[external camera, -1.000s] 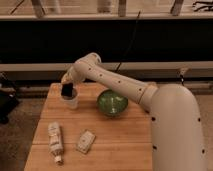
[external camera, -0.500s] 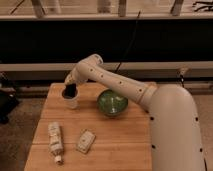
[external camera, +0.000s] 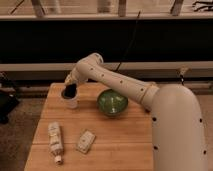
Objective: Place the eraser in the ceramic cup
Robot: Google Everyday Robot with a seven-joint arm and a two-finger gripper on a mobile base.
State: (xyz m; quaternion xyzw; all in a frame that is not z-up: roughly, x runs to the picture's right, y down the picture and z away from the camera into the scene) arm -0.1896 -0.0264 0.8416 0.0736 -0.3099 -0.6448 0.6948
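The pale ceramic cup (external camera: 71,102) stands on the wooden table (external camera: 125,135) at the back left. My gripper's black fingers show at the cup's mouth. My gripper (external camera: 70,84) is right above the cup. The white arm reaches to it from the right. Whether the gripper still holds the eraser cannot be told.
A green bowl (external camera: 112,103) stands to the right of the cup. A white bottle (external camera: 55,140) lies at the front left. A white rectangular packet (external camera: 86,141) lies beside it. A dark wall and a rail run behind the table.
The gripper has stayed over the cup. Its black fingers sit a little further right, and more of the cup's pale wall shows under them.
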